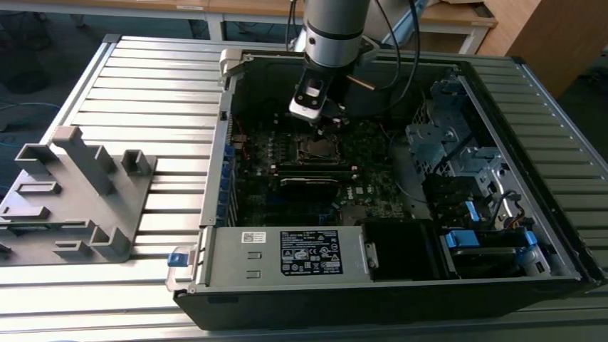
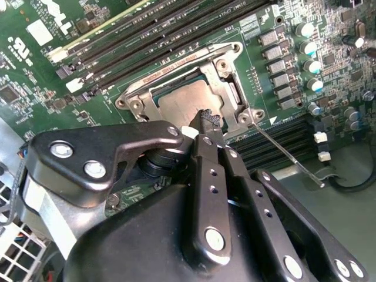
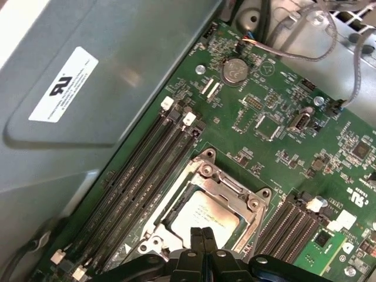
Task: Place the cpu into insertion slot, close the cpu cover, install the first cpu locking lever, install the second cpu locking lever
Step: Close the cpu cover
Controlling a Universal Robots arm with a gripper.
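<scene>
The cpu (image 2: 176,104) lies flat in its socket on the green motherboard, its dull silver top showing through the window of the cpu cover (image 2: 226,88). The cover lies down over it as a silvery frame. In the first wrist view the cpu (image 3: 204,216) and cover (image 3: 234,189) look the same. My gripper (image 2: 207,120) is shut with nothing between its fingers, the tips just above the cpu's edge. A thin wire locking lever (image 2: 288,155) sticks out from one socket corner, unlatched. In the exterior view the gripper (image 1: 328,122) hangs over the socket (image 1: 317,147) inside the open computer case.
Black memory slots (image 3: 147,176) run beside the socket, and a row of capacitors (image 2: 305,53) stands nearby. The case walls (image 1: 213,178) ring the board, with a power supply box (image 1: 285,253) at the front and a drive cage (image 1: 446,135) on the exterior view's right. A grey fixture (image 1: 76,192) sits outside.
</scene>
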